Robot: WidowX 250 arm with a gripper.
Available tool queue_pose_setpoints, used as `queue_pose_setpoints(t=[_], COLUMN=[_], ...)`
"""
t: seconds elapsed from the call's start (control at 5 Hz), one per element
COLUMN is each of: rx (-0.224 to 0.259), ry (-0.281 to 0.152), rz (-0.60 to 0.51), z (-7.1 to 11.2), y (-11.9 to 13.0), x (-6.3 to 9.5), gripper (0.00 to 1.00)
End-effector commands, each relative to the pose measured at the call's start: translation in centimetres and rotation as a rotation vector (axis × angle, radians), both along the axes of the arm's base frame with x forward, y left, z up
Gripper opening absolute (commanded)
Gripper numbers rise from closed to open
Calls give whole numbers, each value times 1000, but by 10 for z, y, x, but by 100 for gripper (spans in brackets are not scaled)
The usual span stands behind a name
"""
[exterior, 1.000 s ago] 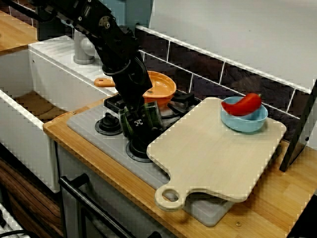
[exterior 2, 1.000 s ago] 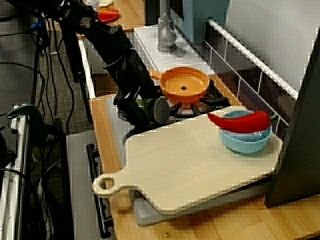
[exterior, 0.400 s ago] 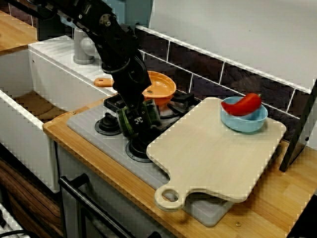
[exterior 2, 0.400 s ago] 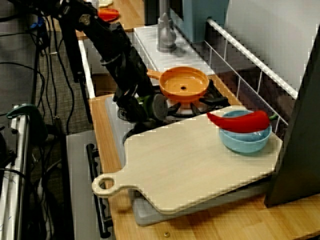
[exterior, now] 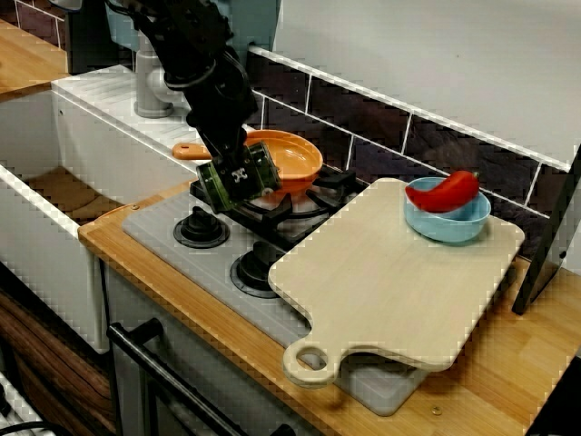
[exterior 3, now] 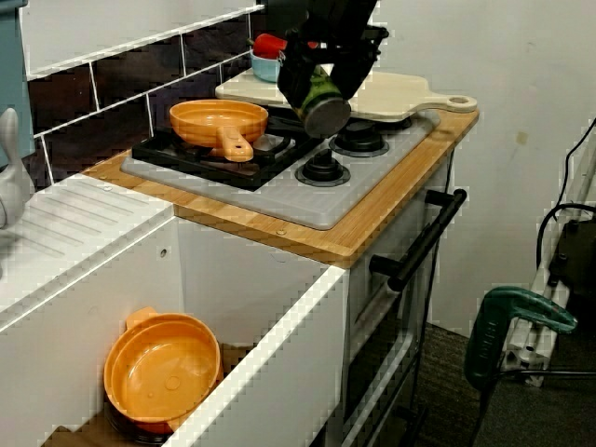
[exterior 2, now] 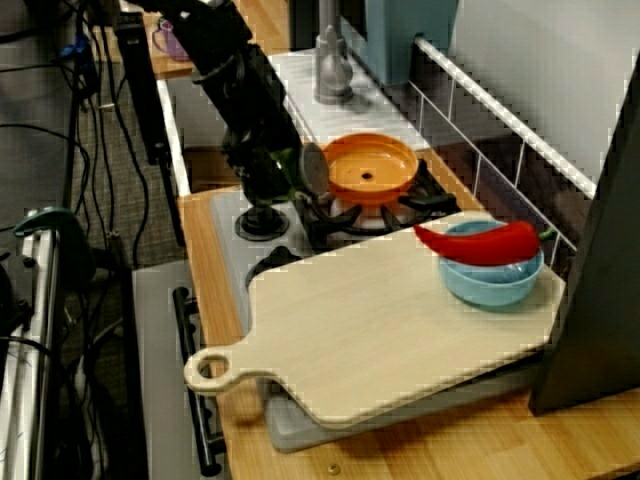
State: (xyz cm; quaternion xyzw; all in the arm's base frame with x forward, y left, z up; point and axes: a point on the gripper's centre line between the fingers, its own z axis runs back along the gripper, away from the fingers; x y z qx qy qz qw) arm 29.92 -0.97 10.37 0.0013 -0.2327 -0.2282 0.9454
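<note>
Green can (exterior: 238,178), orange pan (exterior: 296,158), blue bowl (exterior: 452,227), red pepper (exterior: 448,192), pale board (exterior: 390,282)

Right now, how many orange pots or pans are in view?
2: an orange pan on the stove burner, an orange pot in the sink; more could be hidden there.

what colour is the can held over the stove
Dark green, with a grey end. The can shows best in the view from the sink side.

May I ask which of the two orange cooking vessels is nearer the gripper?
The shallow orange frying pan on the black hob, right beside the gripper holding a dark green can; the deeper orange pot lies down in the white sink.
</note>
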Motion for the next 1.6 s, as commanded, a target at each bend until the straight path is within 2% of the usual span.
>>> queue_pose_setpoints(t=[0.0,0.4,0.8,1.0,1.4], rx=[-29,-36,-39,-24,-4], ry=[-90,-118,-93,-100,-93], rz=[68,167,324,381,441], z=[40,55,61,61,61], y=[27,53,94,111,128], x=[5,15,27,34,38], gripper=[0,0,0,0,0])
